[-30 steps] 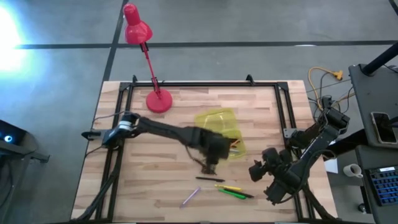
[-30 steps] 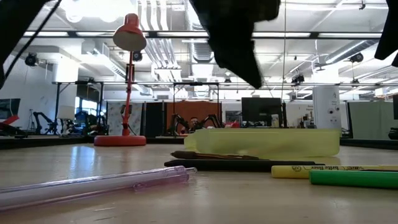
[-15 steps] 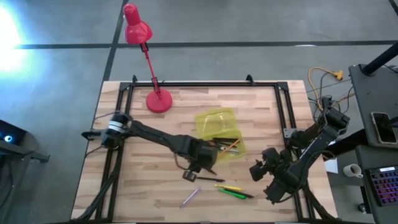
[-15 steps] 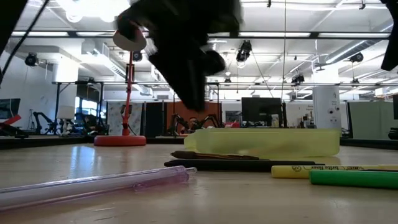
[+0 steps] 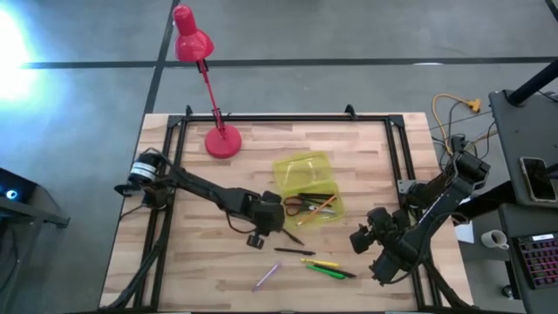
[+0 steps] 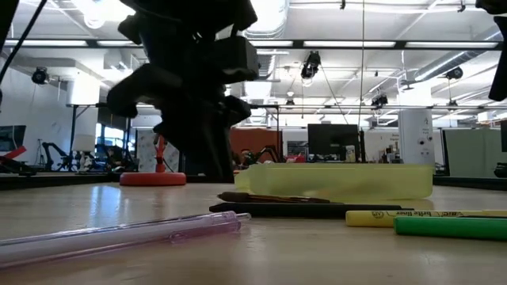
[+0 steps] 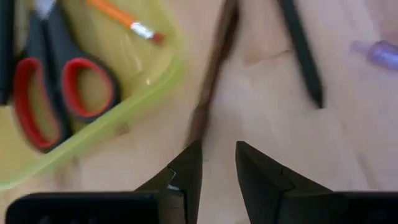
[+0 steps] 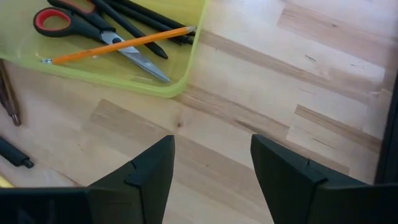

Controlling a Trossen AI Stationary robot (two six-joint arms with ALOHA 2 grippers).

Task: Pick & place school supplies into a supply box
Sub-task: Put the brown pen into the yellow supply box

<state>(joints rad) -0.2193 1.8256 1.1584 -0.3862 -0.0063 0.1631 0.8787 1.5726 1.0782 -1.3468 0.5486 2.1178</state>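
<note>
The translucent yellow-green supply box (image 5: 307, 186) sits mid-table and holds the red-handled scissors (image 7: 56, 93), an orange pencil (image 8: 118, 43) and black pens (image 8: 146, 22). On the wood near it lie a brown pencil (image 7: 214, 68), a black pen (image 7: 301, 50), a yellow marker (image 5: 319, 262), a green marker (image 5: 331, 272) and a purple pen (image 5: 266, 277). My left gripper (image 7: 217, 155) hangs low just off the box's near-left corner. It is open by a narrow gap at the brown pencil's end. My right gripper (image 8: 211, 155) waits open near the table's right edge. My left gripper points down at the table, with one fingertip (image 7: 194, 152) right at the brown pencil's end (image 7: 198, 127). I cannot tell whether it touches. The pencil lies flat on the wood, running away from the fingers alongside the box's wall.
A red desk lamp stands with its base (image 5: 222, 141) at the table's far left. A black metal frame (image 5: 288, 119) runs around the tabletop. Bare wood lies left of the box and along the near edge. The loose pens cluster near the middle of the near side (image 6: 356, 214).
My left gripper has swung from over the box's near edge toward the table's left and has come down close to the tabletop. The scissors now show lying in the box where the gripper covered them before. The right arm has stayed still.
</note>
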